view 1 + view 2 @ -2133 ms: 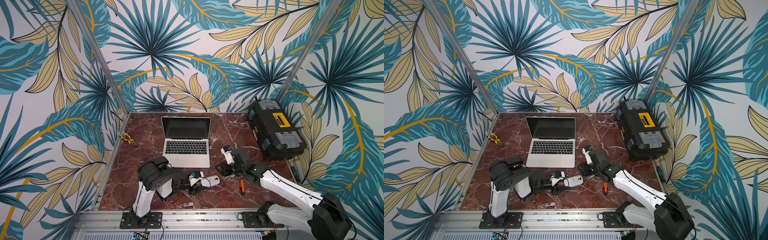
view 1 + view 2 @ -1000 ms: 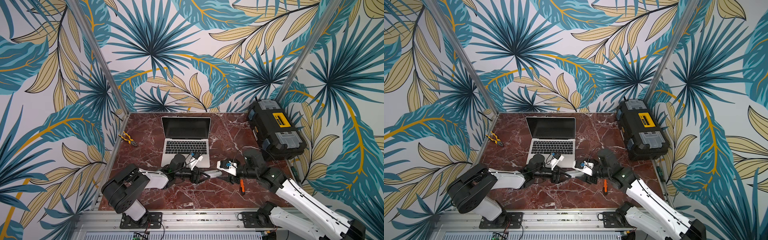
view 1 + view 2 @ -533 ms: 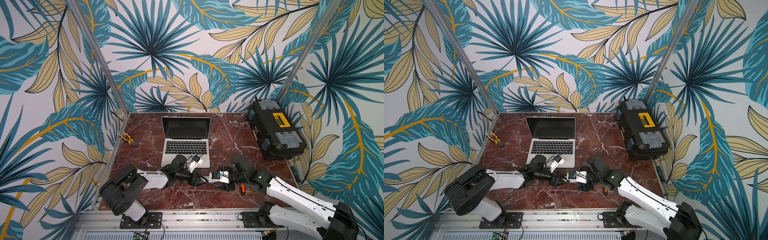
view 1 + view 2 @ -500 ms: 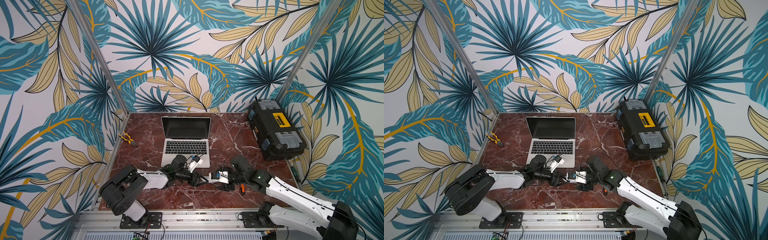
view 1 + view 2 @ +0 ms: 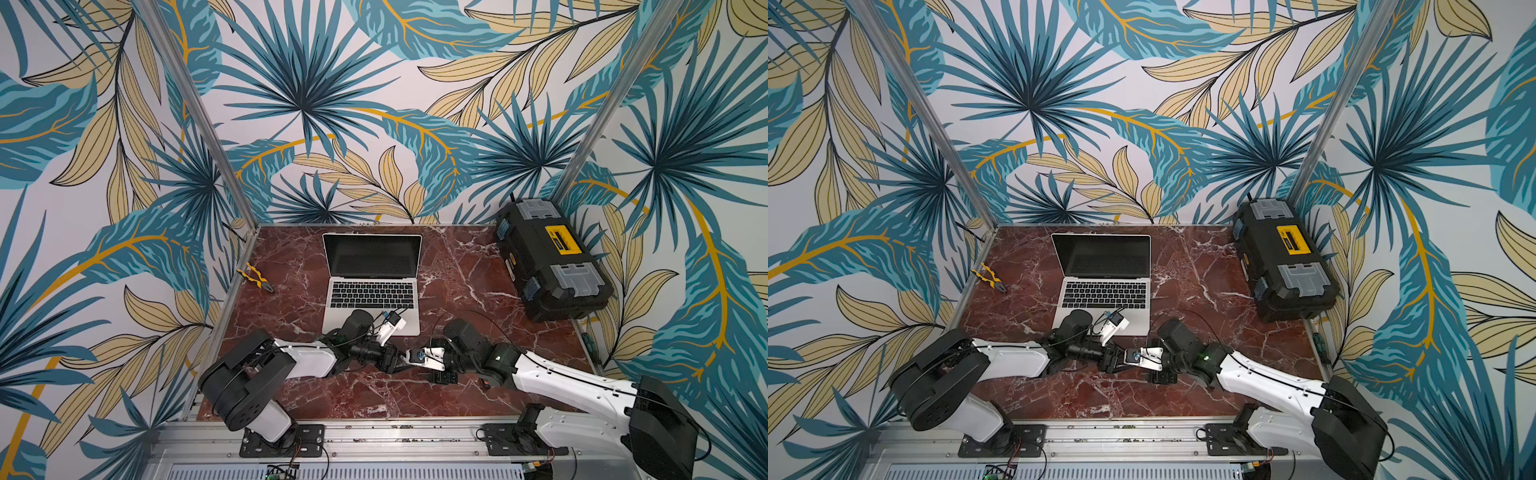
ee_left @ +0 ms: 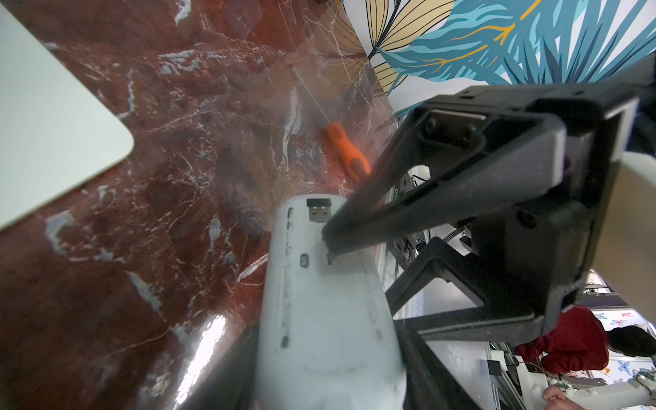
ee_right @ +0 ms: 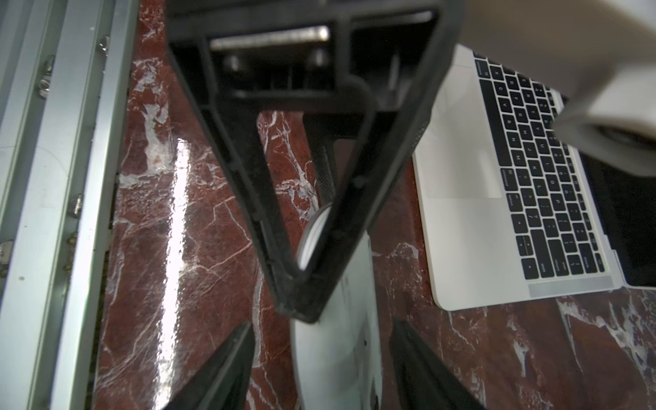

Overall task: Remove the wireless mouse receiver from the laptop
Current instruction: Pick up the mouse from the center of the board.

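Gripping the mouse [image 6: 319, 301]: left pincer [image 5: 401, 360] — receiver [image 6: 318, 210] in its slot — right pincer [image 6: 360, 277] wide; toolbox [image 5: 548, 262] shut.

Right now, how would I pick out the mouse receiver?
Find the silver laptop; in front of it the left gripper holds a white mouse. The receiver is the tiny metal USB plug with a black cap on the mouse's end, unlike the long orange-handled screwdriver beyond.

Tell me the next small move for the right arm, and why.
Probably slide the right finger a little along the mouse onto the receiver and press lightly. The receiver lies in the recess at the mouse's end, the fingertip rests just short of it, and the left fingers flank the mouse, seemingly holding it steady.
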{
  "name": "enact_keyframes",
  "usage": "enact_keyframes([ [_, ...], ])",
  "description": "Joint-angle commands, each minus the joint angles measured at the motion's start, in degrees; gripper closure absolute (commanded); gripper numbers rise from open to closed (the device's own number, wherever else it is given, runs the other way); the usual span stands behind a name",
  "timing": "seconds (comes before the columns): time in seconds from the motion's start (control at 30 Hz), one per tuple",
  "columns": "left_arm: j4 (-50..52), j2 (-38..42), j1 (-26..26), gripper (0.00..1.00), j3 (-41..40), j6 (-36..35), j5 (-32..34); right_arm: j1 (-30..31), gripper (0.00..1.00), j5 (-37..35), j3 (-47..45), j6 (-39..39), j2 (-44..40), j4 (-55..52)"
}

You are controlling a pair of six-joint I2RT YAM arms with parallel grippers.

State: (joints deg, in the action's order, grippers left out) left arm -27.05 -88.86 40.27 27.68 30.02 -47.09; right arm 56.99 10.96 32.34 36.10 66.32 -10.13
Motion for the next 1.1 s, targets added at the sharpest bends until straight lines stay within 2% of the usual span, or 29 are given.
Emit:
enact_keyframes([
  [0.0,-0.48,0.85,-0.32,0.65,0.97,-1.15,-1.34,0.40,0.37,-2.59,-1.47,-1.60,1.98,2.89],
  [0.13,-0.45,0.88,-0.28,0.64,1.19,-1.12,-1.35,0.38,0.42,-3.30,-1.51,-2.28,3.92,3.44],
  [0.37,-0.49,0.83,-0.33,0.64,1.07,-1.11,-1.34,0.38,0.57,-2.98,-1.50,-3.17,3.55,3.63],
  [0.67,1.09,1.31,-0.33,0.53,2.24,-1.55,-1.25,0.36,0.72,-0.36,-1.33,-6.53,2.64,3.08],
  [0.77,3.80,2.40,-0.72,0.43,2.97,-2.58,-0.22,0.35,0.73,0.86,-1.22,-8.33,2.54,2.80],
  [0.9,7.48,5.84,-5.39,0.29,4.11,-1.49,2.76,0.40,0.73,3.21,-1.46,-10.60,3.11,2.70],
  [1.07,8.90,13.14,-15.35,0.26,2.96,2.32,7.25,0.40,0.72,3.52,-0.97,-12.30,3.52,2.73],
])
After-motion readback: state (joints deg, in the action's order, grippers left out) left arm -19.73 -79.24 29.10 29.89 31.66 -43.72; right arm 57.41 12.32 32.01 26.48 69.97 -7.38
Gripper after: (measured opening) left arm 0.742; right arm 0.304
